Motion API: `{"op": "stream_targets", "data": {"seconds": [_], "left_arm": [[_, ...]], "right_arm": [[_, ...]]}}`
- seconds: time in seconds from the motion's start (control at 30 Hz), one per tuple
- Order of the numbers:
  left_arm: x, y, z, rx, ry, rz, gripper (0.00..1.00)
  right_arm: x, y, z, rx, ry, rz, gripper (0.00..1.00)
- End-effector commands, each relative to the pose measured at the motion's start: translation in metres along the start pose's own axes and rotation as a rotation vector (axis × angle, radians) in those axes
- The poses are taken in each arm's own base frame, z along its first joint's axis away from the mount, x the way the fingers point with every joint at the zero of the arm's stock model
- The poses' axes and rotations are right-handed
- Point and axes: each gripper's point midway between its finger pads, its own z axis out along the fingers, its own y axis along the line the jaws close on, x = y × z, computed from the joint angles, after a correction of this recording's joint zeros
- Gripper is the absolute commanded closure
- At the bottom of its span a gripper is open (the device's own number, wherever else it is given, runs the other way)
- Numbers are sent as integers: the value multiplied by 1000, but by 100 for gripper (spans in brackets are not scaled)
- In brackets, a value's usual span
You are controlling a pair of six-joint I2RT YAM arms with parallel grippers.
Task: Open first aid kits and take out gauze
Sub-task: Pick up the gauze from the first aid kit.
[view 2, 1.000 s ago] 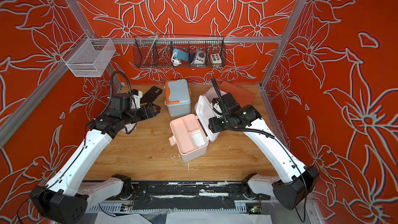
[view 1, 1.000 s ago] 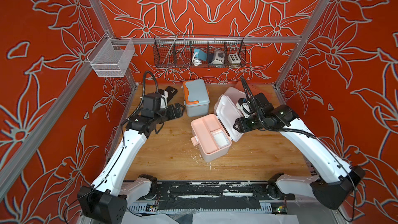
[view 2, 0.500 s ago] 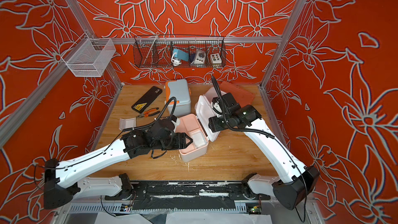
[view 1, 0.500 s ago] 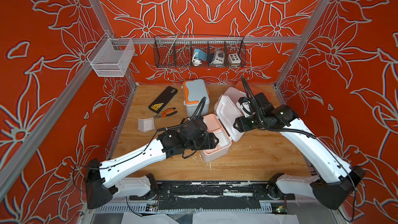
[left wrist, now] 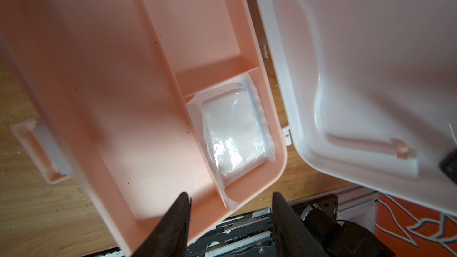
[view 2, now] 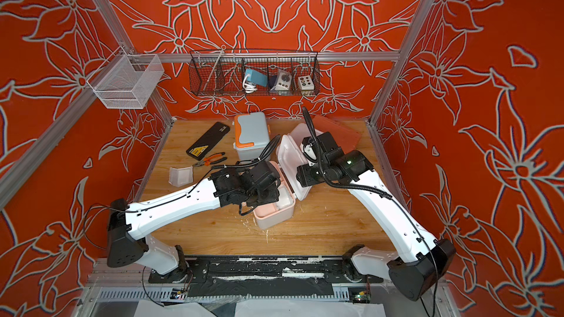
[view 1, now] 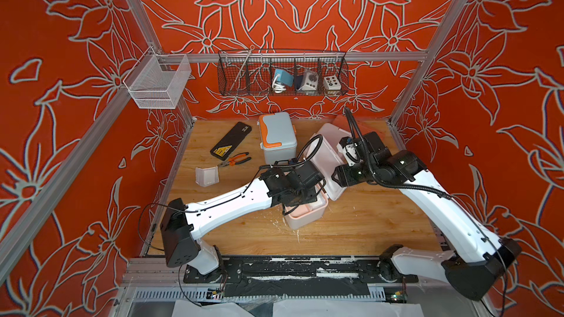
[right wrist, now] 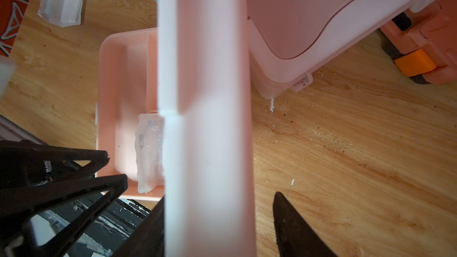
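Observation:
The white first aid kit (view 1: 305,219) with its peach tray stands open at mid-table, lid (view 1: 323,154) raised. A wrapped gauze (left wrist: 235,129) lies in a corner compartment of the tray. My left gripper (left wrist: 230,195) hovers open just above that tray with nothing between its fingers (right wrist: 94,159). My right gripper (right wrist: 220,196) is open and straddles the lid's rim (right wrist: 207,119), with a gap on one side. Another gauze (view 1: 207,176) lies on the table's left. The blue-grey kit (view 1: 279,135) and the pink kit (right wrist: 321,8) stand shut behind.
A flat black case (view 1: 231,140) and orange pliers (view 1: 235,160) lie at the back left. An orange tool case (view 2: 338,131) lies at the back right behind the pink kit. A wire rack (view 1: 282,73) and a white mesh basket (view 1: 155,82) hang on the walls.
My left arm swung from the back left of the table to above the open kit, and its jaws narrowed. A gauze now shows where it was. The right arm has not moved.

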Motion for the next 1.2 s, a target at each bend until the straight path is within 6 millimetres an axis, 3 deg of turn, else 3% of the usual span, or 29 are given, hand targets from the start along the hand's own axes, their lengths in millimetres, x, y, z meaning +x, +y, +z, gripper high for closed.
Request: {"op": "stream_targets", "data": {"seconds": [0.0,0.37,0.77,0.9,1.17], "left_arm": [[0,7,3,-73,4,15,53],[2,7,30,-150,31,45,59],[3,16,36,-162,36,44,88],[2,16,32,-150,33,41,100],[-13,2,4,-78,-23,64,100]], "right_arm": [[2,-4,-3,14,-14,0,35],[2,-3,-2,-1,-17,3,36],[3,-2,1,-7,-10,4,36],[3,-2,2,-12,-9,6,36],[4,-3,1,-11,-8,6,36]]}}
